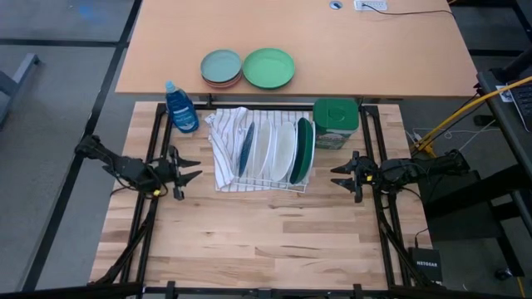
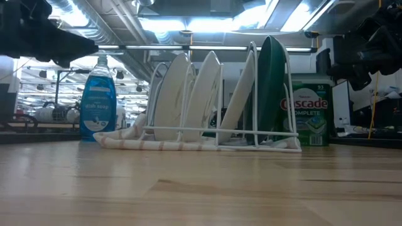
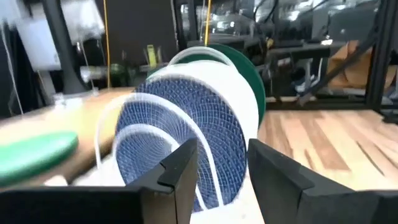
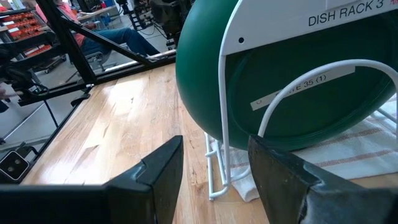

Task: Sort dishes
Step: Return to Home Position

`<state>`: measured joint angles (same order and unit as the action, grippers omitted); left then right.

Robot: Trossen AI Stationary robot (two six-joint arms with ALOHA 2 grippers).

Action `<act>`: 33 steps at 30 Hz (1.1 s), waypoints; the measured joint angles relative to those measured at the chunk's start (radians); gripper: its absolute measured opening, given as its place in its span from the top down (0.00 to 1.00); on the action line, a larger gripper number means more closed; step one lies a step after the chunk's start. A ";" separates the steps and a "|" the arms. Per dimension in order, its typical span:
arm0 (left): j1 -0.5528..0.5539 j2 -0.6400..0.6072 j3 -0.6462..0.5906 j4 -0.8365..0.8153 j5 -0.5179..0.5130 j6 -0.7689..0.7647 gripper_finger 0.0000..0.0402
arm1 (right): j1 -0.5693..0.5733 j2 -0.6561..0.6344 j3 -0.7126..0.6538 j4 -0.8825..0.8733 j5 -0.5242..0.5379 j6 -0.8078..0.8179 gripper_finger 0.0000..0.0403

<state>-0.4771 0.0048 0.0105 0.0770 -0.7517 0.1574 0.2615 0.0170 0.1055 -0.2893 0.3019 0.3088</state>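
Off each end of the dish rack, left gripper and right gripper, fingers apart, well clear

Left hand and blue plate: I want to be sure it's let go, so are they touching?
Apart. The high view shows the left hand short of the striped towel, with the blue plate standing farther in.

The left tool and right tool are matte black, each bearing two angular, wedge-shaped fingers.
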 joint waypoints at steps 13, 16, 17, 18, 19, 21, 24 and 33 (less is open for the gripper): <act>0.006 0.018 0.000 -0.013 -0.018 0.093 0.67 | 0.000 0.000 0.000 0.000 -0.001 0.000 0.54; 0.006 0.018 0.000 -0.013 -0.018 0.206 0.67 | 0.000 0.000 0.000 0.000 0.000 0.000 0.54; 0.006 0.018 0.000 -0.013 -0.018 0.230 0.67 | 0.000 0.000 0.000 0.000 0.000 0.000 0.54; 0.006 0.018 0.000 -0.013 -0.018 0.247 0.67 | 0.000 0.000 0.000 0.000 0.000 0.000 0.54; 0.006 0.018 0.000 -0.013 -0.018 0.251 0.67 | 0.000 0.000 0.000 0.000 0.000 0.000 0.54; 0.006 0.018 0.000 -0.014 -0.018 0.251 0.67 | 0.000 0.000 0.000 0.000 0.000 0.000 0.54; 0.006 0.018 0.000 -0.014 -0.018 0.221 0.67 | 0.000 0.000 0.000 0.000 0.000 0.000 0.54; 0.006 0.018 0.000 -0.014 -0.018 0.170 0.67 | 0.000 0.000 0.000 0.000 0.000 0.000 0.54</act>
<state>-0.4713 0.0223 0.0105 0.0631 -0.7700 0.3279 0.2619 0.0174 0.1052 -0.2893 0.3016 0.3088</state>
